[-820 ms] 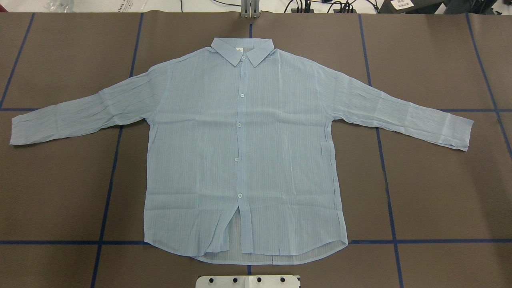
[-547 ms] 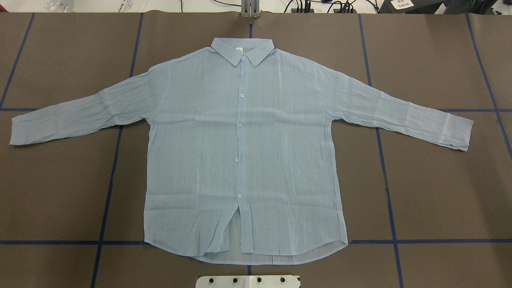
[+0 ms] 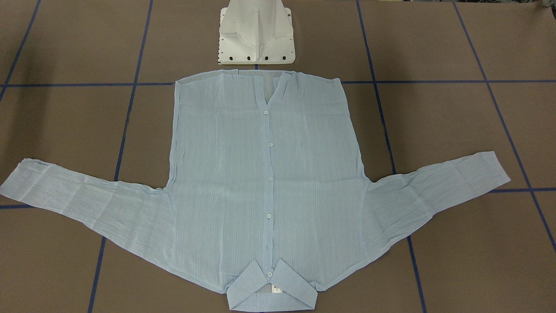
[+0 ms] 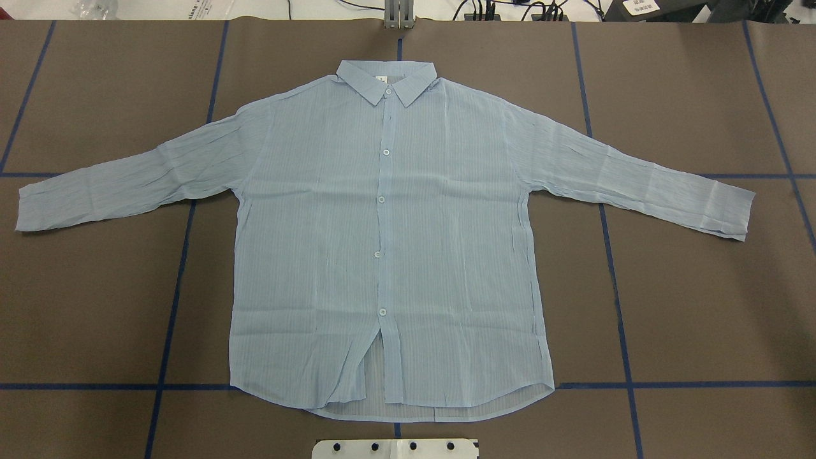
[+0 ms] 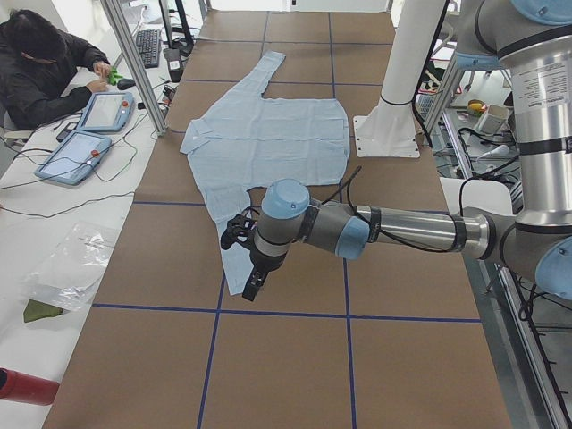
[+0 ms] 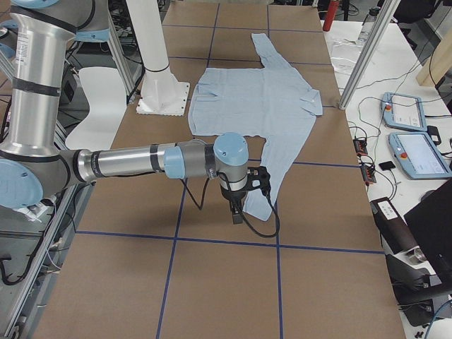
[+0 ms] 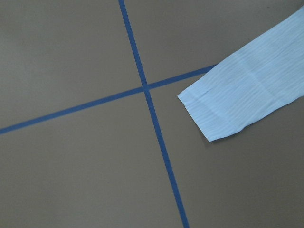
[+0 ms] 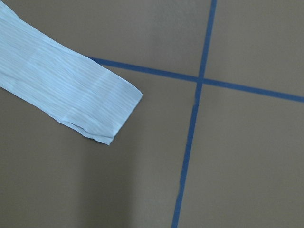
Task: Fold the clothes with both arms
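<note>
- One shirt lies flat, buttoned and face up on the brown desk; its collar points away from the robot, its hem is just short of the white pedestal base, and both sleeves are spread wide
- Left: the left arm hangs over the desk near the left cuff; I cannot tell whether its jaws are open, but they hold nothing; in its wrist view the cuff lies loose, just beside a crossing of blue tape lines
- Middle: the cloth looks thin, light and limp, likely to slip and wrinkle; a pinch through both layers at a cuff or shoulder seems the safest hold
- Right: the right arm hangs likewise near the right cuff; whether its jaws are open cannot be told either, but they are empty too
- Room: bare desk lies beyond both cuffs and beside the body, so the sleeves could swing inward freely; the desk's far edge is near the collar
</note>
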Motion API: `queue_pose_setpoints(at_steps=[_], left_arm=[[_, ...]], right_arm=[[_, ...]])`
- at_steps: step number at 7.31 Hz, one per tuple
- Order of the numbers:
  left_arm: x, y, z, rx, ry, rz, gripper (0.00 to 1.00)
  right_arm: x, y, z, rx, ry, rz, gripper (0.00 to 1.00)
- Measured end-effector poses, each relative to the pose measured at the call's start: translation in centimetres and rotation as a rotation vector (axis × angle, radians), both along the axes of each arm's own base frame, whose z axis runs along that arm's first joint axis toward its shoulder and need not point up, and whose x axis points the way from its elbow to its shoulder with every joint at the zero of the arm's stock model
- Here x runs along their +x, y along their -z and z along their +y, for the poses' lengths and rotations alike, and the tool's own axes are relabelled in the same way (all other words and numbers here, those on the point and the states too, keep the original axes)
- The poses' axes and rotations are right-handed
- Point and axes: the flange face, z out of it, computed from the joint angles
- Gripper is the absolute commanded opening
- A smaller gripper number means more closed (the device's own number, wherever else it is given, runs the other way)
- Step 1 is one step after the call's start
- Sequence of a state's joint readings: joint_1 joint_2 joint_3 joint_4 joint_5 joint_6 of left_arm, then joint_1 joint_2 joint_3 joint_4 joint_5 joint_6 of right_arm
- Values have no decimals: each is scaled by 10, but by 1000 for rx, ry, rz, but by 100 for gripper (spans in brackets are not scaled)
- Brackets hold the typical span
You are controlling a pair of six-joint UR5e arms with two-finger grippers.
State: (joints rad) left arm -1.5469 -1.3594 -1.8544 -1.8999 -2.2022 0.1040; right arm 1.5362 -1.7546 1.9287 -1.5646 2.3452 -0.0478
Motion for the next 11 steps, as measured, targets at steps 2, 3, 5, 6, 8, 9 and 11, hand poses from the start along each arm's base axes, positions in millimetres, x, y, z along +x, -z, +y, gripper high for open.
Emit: queue_pose_setpoints(at_steps=[2, 3, 5, 6, 8, 9, 11], left_arm=[[-2, 26, -30, 204, 17, -8, 100], [-3, 39, -45, 284, 19, -4, 100], [-2, 58, -72, 387, 18, 1, 100], [-2, 59, -78, 401, 17, 3, 100], [-2, 59, -80, 406, 16, 3, 100], [-2, 59, -80, 407, 16, 3, 100], [-2, 60, -80, 410, 16, 3, 100]], right_arm=[[-2, 29, -19, 139, 2, -17, 100], [-2, 36, -23, 184, 3, -18, 100], [-1, 30, -27, 203, -8, -15, 100], [-3, 29, -30, 215, -26, -18, 100], [-37, 21, -43, 202, -82, -56, 100], [-64, 7, -49, 187, -118, -72, 99], [-113, -41, -63, 190, -201, -63, 87]])
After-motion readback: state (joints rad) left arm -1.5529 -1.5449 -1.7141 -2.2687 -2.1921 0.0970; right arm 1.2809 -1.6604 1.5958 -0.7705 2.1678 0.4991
